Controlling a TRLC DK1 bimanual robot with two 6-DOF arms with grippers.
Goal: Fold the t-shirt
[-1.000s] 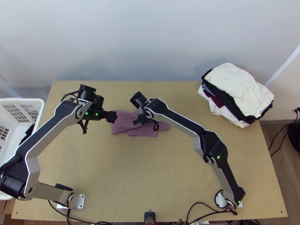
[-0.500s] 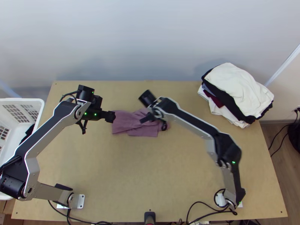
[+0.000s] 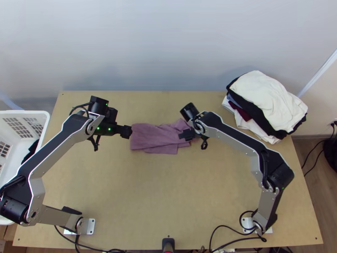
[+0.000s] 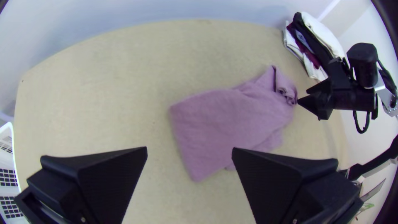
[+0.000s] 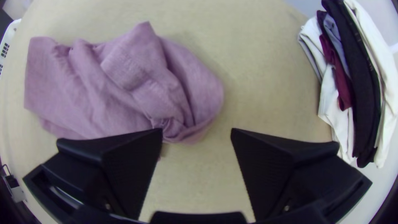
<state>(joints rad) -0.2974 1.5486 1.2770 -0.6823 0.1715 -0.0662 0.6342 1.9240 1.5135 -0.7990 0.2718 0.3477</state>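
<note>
While the left gripper (image 3: pixel 125 132) has kept its place, the right gripper (image 3: pixel 182 135) has moved toward the right edge of the table (image 3: pixel 147 202), and the purple t-shirt (image 3: pixel 153 137) has shifted slightly that way. Rumpled, it lies nearer the far edge. Both grippers stand wide open, holding nothing. Beside the left edge, a white basket (image 3: pixel 45 114) contains dark cloth (image 3: pixel 30 151).

The left end effector (image 3: pixel 126 131) and the right end effector (image 3: pixel 185 135) each have two black fingers spread apart.
</note>
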